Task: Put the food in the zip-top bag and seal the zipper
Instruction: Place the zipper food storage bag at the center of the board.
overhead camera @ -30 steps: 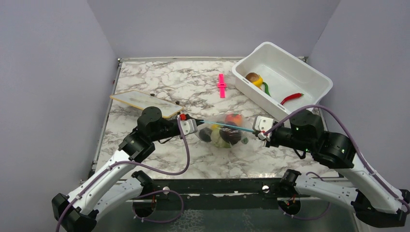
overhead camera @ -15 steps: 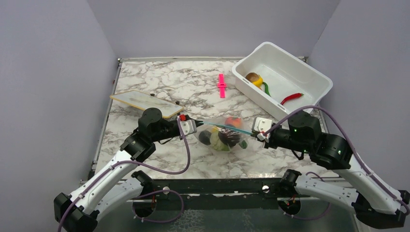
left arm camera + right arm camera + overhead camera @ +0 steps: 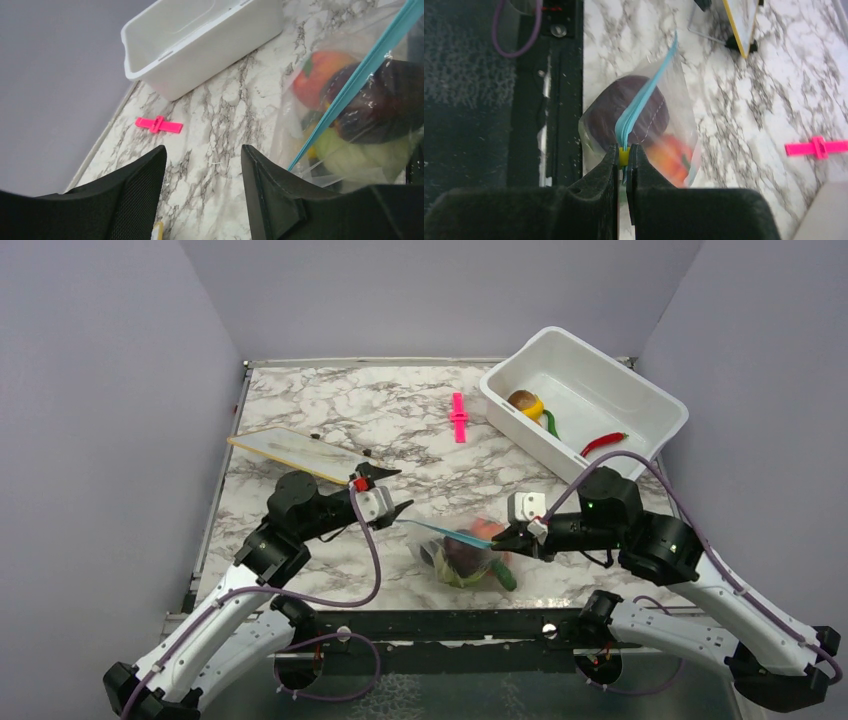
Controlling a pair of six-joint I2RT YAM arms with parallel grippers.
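The bag [image 3: 462,565] lay low in the middle of the top view, near the front edge of the table [image 3: 330,410], bulging with food [image 3: 465,550]; its zipper [image 3: 445,531] ran almost level across the frame, dipping slightly from a free left end to the right gripper [image 3: 505,539], which was clamped on the strip's right end. In the right wrist view the strip rose from the pinched fingers [image 3: 606,165] towards the top of the frame, leaning right; a small yellow thing showed between the pads, too small to name. The left gripper [image 3: 402,489] stood spread and empty just above the strip's free end, touching nothing; in its own view the zipper crossed the right side as a steep diagonal, its upper end cut off at the corner. Inside the bag a dark brown piece [image 3: 609,111], an orange-red piece [image 3: 669,155] and a pale green one [image 3: 350,155] could be made out; the rest was blurred behind creased plastic; whether the zipper was pressed shut along its length could not be told. A red chilli [image 3: 603,443] lay in the tub [image 3: 600,390] at upper right; a pink clip [image 3: 458,417] lay left of it; a board [image 3: 300,450] lay at left-centre.
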